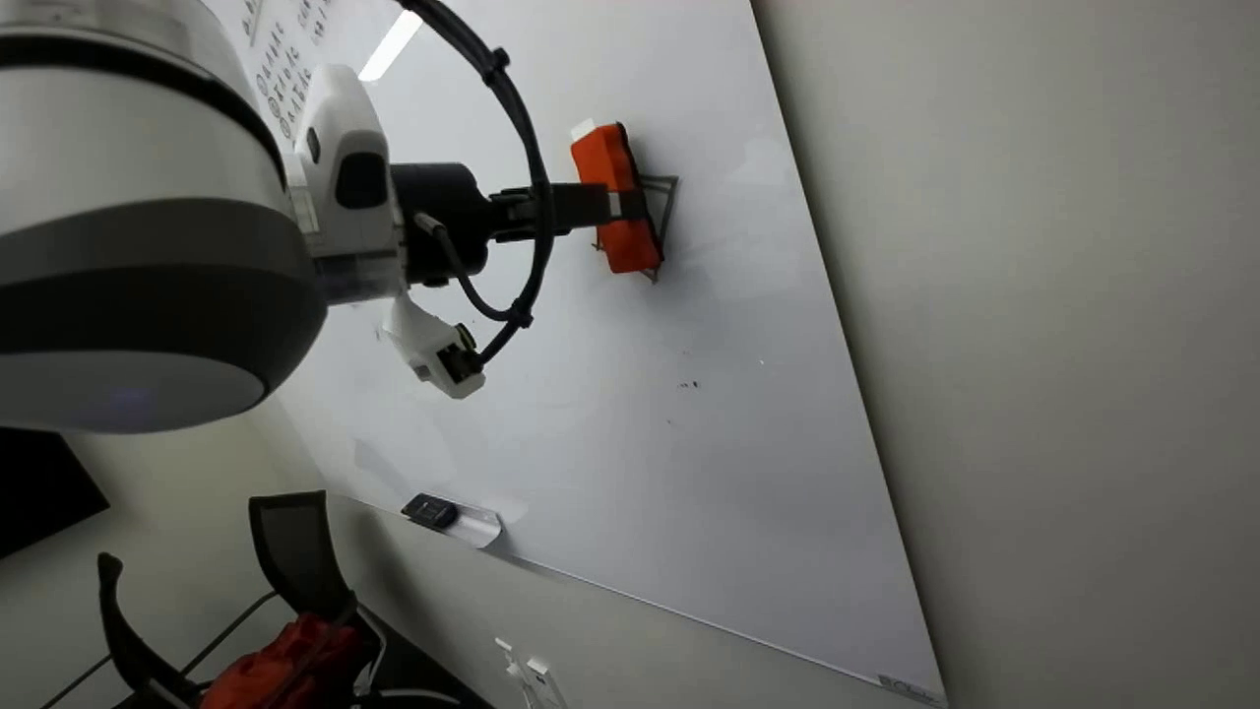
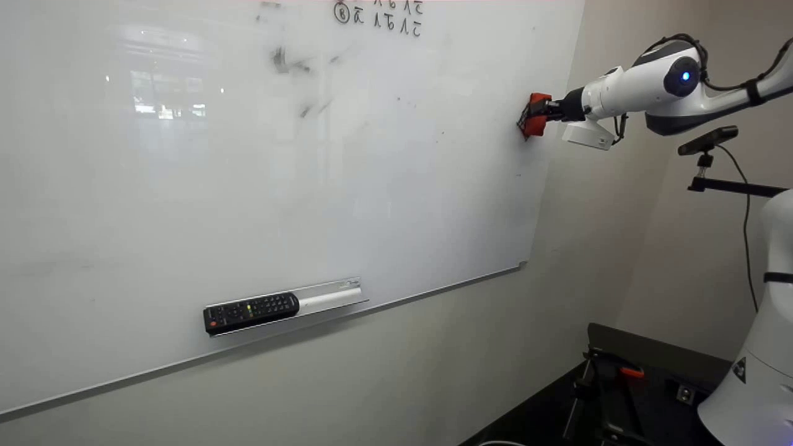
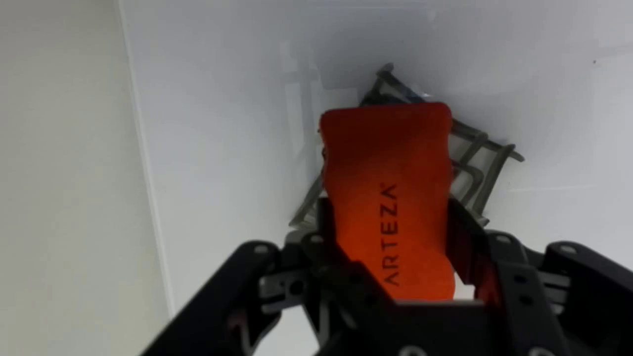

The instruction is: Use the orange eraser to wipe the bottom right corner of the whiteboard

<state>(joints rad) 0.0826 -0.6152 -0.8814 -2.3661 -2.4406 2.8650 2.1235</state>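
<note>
Gripping the orange-red, rectangular block eraser [image 3: 415,207] by its long sides, at mid-length between the black jaws, and holding it in front of dark, grid-like lines [image 3: 492,179] on the glossy white whiteboard [image 1: 768,492], near a thin side edge [image 3: 147,168].

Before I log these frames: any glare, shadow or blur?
In an exterior view, window-like glare on the board; in an exterior view, a bright streak near the writing, soft shadow by the eraser; in the wrist view, jaws dark and slightly soft, eraser's lettering readable.
</note>
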